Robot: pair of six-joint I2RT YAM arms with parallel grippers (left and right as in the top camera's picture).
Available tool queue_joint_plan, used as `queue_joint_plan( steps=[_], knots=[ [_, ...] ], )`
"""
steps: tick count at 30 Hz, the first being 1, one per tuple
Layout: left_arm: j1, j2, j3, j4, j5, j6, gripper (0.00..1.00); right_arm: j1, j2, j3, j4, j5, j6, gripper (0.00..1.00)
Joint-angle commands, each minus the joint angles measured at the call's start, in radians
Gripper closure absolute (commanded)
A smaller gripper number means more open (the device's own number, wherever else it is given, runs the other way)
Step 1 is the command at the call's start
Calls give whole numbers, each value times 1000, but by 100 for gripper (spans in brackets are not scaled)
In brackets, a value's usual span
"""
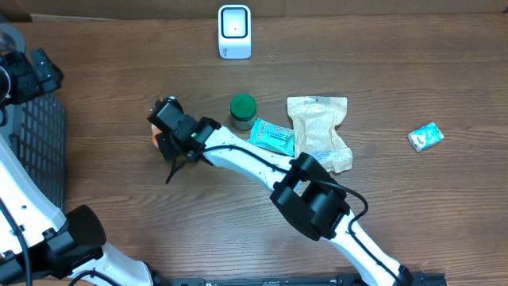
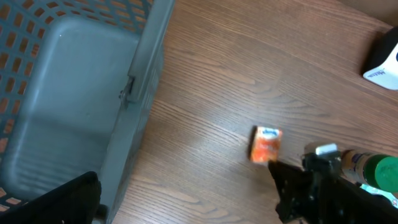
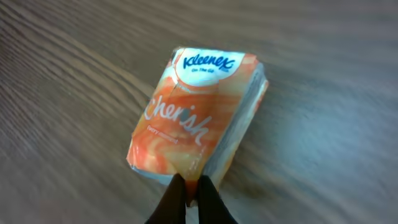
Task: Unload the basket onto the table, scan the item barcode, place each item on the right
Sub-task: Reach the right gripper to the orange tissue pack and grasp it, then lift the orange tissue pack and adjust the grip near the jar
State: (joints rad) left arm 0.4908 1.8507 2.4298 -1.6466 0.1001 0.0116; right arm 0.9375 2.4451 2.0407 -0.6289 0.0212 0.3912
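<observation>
Tissue pack (image 3: 196, 118) is held just above desk (image 3: 323, 74), just left of green-capped bottle (image 1: 243, 110), printed orange face up. Long axis runs from right fingers (image 3: 214, 205) away and slightly rightward; blue logo end points away from them. Right fingers pinched together on pack's near edge. Left fingers (image 2: 68, 196) spread wide, gripping nothing, above basket (image 2: 74, 93), well apart from pack.

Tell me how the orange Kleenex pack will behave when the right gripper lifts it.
Probably light and soft: the tissue pack is a small film-wrapped bundle, so it should squash rather than resist. The right gripper pinches only its lower edge, so it may dangle or swing. The glossy wrapper could slip; its flat sides make rolling unlikely.
</observation>
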Motion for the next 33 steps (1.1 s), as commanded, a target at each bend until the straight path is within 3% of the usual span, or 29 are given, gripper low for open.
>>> queue_joint_plan(
  steps=[1,9,25,28,30,33],
  knots=[
    [-7,-16,12,1,0,19,1,-18,-130,54,-86,-45,-4,96],
    [-7,-16,12,1,0,19,0,-128,-158,53,-467,-233,-5,96],
    [-7,-16,12,1,0,19,1,-171,-142,39,-587,-274,-56,95],
    [-7,-16,12,1,0,19,0,-182,-142,39,-617,-302,-56,68],
    [-7,-16,12,1,0,19,0,-196,-143,39,-634,-342,-56,56],
    [-7,-16,11,1,0,19,0,-219,-143,39,-646,-364,-48,48]
  ],
)
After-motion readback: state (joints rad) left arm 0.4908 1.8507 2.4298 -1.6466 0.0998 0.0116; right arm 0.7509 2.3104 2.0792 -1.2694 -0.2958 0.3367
